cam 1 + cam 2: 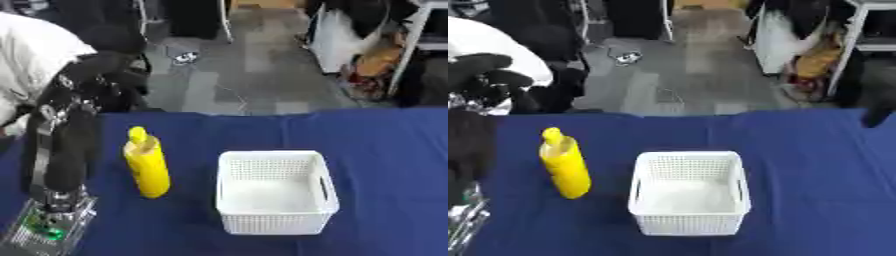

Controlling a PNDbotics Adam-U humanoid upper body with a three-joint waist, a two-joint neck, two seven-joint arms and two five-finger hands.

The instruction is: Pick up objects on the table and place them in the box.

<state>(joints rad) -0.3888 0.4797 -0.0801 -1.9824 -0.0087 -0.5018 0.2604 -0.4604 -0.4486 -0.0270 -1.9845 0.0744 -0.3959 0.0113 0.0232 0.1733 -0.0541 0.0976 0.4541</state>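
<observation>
— Yellow plastic, that bottle (147, 165): where does it stand?

— Upright on the blue tablecloth (385, 150), leaning a little, its cap pointing up and toward the far side. It is left of the white box (276, 192) and apart from it, with a strip of bare cloth between them.

— And the box itself?

— A white perforated basket with slot handles in its side walls, sitting near the middle of the table. I see nothing inside it, only its pale bottom.

— Which hand is at work?

— The left hand (101, 75) is raised at the upper left, above the far corner of the table, its black arm (61, 150) running down to the lower left corner. It is left of the bottle and higher, not touching it.

— Are its fingers open?

— They look curled, dark against a dark background, and they have hold of nothing that I can make out. I would not say more than that.

— The right hand?

— Only a dark shape (878, 112) shows at the right edge in the right eye view; I cannot tell what it is.
</observation>
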